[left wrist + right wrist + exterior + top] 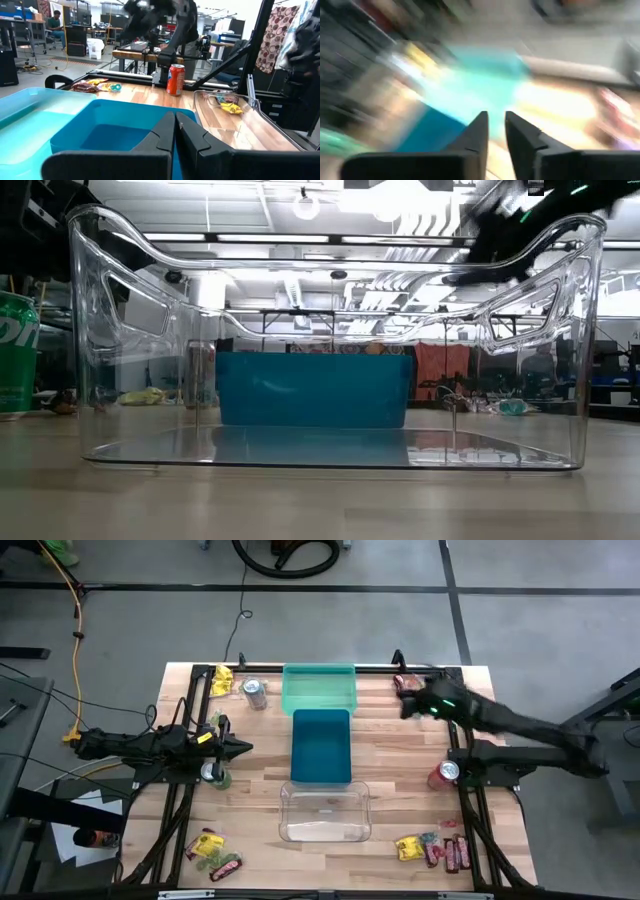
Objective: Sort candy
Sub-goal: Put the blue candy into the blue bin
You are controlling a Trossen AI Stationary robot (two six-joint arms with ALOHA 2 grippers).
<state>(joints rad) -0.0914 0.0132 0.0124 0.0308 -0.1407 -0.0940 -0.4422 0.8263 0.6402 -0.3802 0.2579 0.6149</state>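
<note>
Your right claw (408, 706) hangs over the far right corner of the bench (400, 750), its fingers parted by a narrow gap with nothing visible between them, and a small heap of red-brown candy (407, 683) lies just beyond it. Your left claw (243, 748) waits pinched shut and empty at the other side, pointing toward the blue bin (321, 745) in the middle. Judging by the bins, sorting has barely begun: the green bin (319, 689), the blue bin and the clear bin (324, 811) all look empty from above. Still to move are the yellow packets (222, 676) at the far left corner, mixed wrappers (212, 854) at the near left, and a yellow packet with dark red bars (432, 849) at the near right, well apart from your right claw. All are small, crinkly, bright wrappers, loosely clustered.
</note>
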